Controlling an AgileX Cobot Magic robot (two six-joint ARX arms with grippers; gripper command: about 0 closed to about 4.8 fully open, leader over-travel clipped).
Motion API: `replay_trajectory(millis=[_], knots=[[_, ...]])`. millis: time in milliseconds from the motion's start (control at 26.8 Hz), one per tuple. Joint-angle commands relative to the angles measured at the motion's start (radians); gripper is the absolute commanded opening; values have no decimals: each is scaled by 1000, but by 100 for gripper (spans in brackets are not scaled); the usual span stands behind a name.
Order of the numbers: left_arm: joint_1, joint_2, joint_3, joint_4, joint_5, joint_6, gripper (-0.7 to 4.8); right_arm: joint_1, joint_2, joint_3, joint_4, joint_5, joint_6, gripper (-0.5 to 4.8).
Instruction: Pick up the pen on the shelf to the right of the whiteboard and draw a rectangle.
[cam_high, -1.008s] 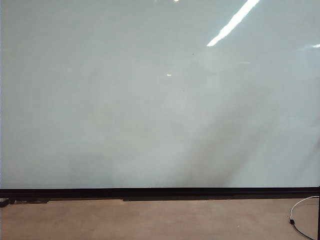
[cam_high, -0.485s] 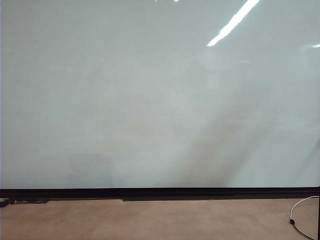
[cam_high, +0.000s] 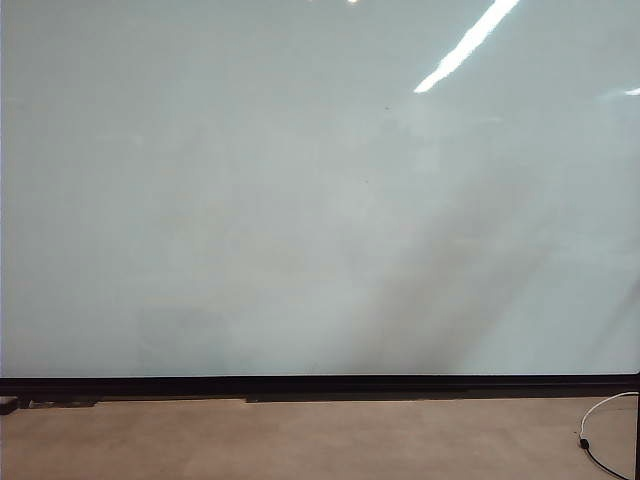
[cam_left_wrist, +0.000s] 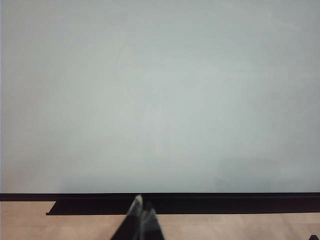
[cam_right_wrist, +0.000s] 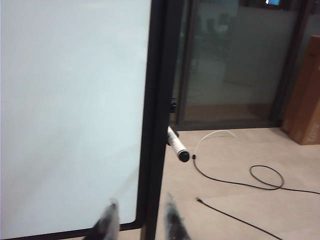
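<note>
1. The whiteboard (cam_high: 300, 200) fills nearly the whole exterior view, glossy pale grey-white, with light streaks reflected near its upper right. Its surface shows no drawn line in any view.
2. A thin black frame edge (cam_high: 320, 384) runs along the board's lower side, and the tan floor (cam_high: 300, 440) lies below it.
3. In the right wrist view the board's black side post (cam_right_wrist: 159, 115) stands upright, with a glass door (cam_right_wrist: 235, 60) and a brown box (cam_right_wrist: 306, 90) behind it.
4. A white cable (cam_high: 598, 420) and a black cable (cam_right_wrist: 250, 182) lie on the floor to the right of the board.
5. The right gripper (cam_right_wrist: 139, 219) sits low before the board's lower right corner; its jaws stand partly apart, straddling the post, holding nothing.
6. The left gripper (cam_left_wrist: 141, 214) points at the board's lower edge; its jaws are pressed together and empty.
7. The pen (cam_right_wrist: 177, 146), white-barrelled with a black end, sticks out from the right side of the post, well apart from both grippers.
</note>
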Motion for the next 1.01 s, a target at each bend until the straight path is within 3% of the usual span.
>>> replay_trajectory(millis=[37,224,709,1008], knots=[[0,0,3,6,0,4,-4,-2,46,19,46,9,-24,110],[0,0,3,6,0,4,-5,-5,139,34,105,12,-34,170],[0,0,3,6,0,4,-4,-90,317,40,284,-46,-34,213],[0,0,3,6,0,4,-4,-229,444,40,389,-216,-21,213]])
